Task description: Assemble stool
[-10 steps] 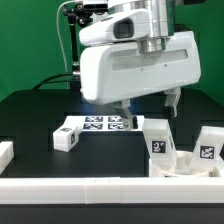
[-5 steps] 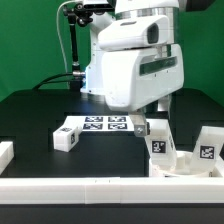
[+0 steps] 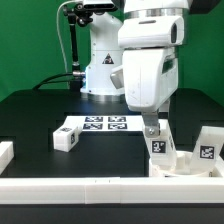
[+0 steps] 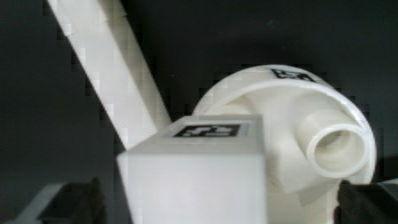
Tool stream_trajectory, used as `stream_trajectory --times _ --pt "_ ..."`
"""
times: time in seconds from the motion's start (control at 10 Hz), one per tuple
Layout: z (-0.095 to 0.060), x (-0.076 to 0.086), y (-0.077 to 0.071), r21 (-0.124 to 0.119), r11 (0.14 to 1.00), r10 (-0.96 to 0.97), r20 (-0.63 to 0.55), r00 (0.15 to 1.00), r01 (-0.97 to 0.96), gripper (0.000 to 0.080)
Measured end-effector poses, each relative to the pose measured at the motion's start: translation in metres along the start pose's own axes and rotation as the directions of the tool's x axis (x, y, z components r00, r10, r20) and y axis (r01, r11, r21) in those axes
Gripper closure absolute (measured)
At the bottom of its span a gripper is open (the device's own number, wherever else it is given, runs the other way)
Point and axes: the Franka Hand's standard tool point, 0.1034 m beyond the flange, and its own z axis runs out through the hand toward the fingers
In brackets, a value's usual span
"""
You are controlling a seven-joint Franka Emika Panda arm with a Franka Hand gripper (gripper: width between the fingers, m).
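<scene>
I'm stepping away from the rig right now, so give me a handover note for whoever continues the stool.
Gripper: low over the first leg; open.
First leg stands slanted in the seat disc, at the exterior view's right; second leg further right; third leg beside the marker board.
Done: two legs look joined to the seat.
Left: pick up the third leg and fit it to the seat.

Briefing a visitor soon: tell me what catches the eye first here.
The bulky white arm fills the exterior view's middle, its tool hanging close over a tagged stool leg. To the exterior view's left, the marker board lies flat on the black table.
</scene>
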Motion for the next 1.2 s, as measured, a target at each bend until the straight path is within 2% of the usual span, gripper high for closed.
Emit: stream_trajectory --times 0.1,0.2,0.3,0.4,0.5,0.9,1.2 --pt "0.0007 0.0005 0.0015 0.008 1.000 0.002 0.003 1.000 -0.002 0.0150" --pt "0.0006 0.0008 0.0031 0.007 1.000 0.005 0.002 1.000 -0.005 0.0277" --pt "0.0005 0.0015 0.0031 0.006 1.000 0.010 0.002 1.000 -0.010 0.0277" --pt "0.0002 0.0013 0.0033 0.005 1.000 0.011 0.002 1.000 -0.011 0.0414" --pt "0.0001 0.0006 0.0037 0.004 1.000 0.013 0.002 1.000 -0.013 0.0459" --pt "0.0001 0.0002 0.0039 0.005 0.998 0.067 0.001 0.998 -0.067 0.0459" --pt "0.0002 0.0003 0.0038 0.005 0.955 0.296 0.001 0.955 -0.296 0.0459"
